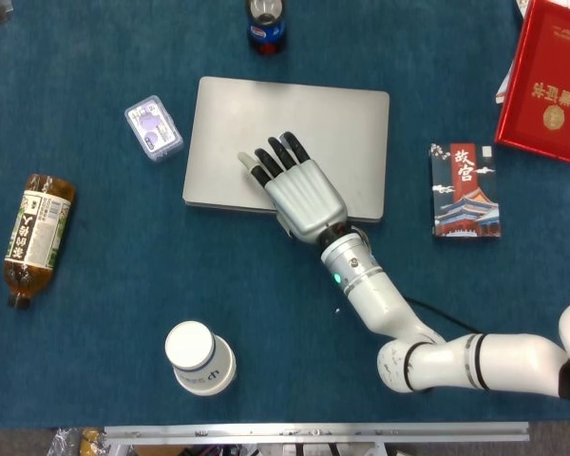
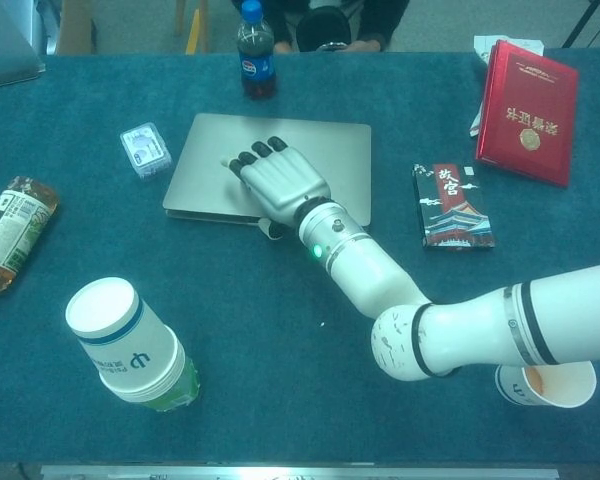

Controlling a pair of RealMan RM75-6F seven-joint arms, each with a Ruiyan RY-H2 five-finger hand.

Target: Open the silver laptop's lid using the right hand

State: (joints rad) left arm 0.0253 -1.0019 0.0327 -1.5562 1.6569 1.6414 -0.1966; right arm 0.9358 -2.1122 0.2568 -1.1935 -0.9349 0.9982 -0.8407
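The desk (image 1: 95, 323), covered in dark blue cloth, carried all items. The silver laptop (image 1: 285, 123) lay at the centre of the desk, its front edge raised slightly off the cloth in the chest view. The right hand (image 1: 299, 190) lay on the lid near the front edge, fingers (image 1: 271, 163) spread flat across the top and the thumb hooked under the front edge, so the lid was pinched between them. The left hand was not visible in either view. A red book (image 1: 549, 81) sat at the far right. A tea bottle (image 1: 36, 233) lay on its side at the left. A stack of paper cups (image 2: 130, 350) stood near the front left. A picture booklet (image 1: 464, 190) lay just right of the laptop. A cola bottle (image 2: 255, 50) stood behind the laptop. A small card box (image 1: 153, 127) lay left of the laptop
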